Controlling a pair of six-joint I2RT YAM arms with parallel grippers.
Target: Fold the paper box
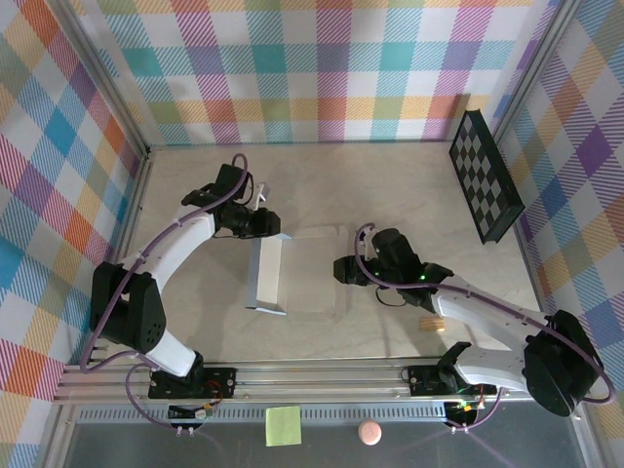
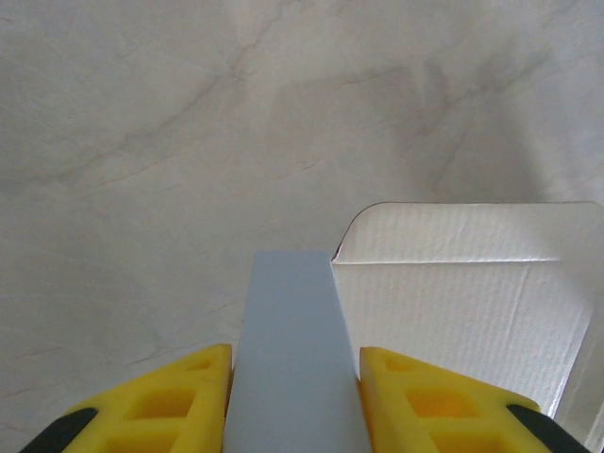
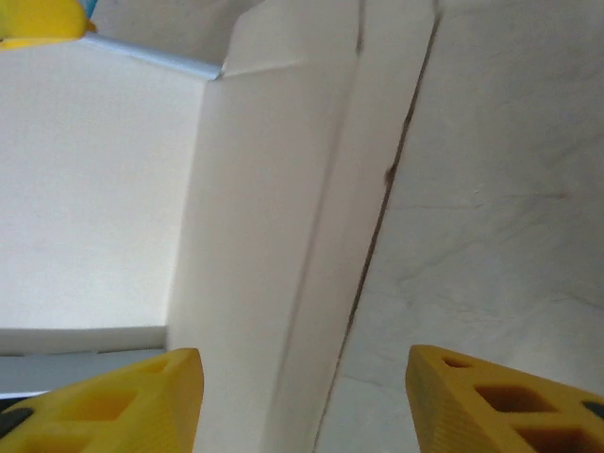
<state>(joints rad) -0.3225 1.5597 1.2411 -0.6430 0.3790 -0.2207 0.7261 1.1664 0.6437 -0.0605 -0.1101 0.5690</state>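
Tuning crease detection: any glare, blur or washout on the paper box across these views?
Top external: even light, paper box sharp, shadows soft. Left wrist: grey flap in the left gripper reads flat and textureless; the white panel's ribbing is crisp. Right wrist: box nearly washed out at left, creases faint, dark shadow along its right edge.

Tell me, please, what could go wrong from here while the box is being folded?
1. The left gripper pinches the raised flap of the paper box at one end only, so the thin card could twist or slip out.
2. The right gripper is open over the box's right edge and grips nothing, so the flat part may slide on the smooth table if the flap is pulled.
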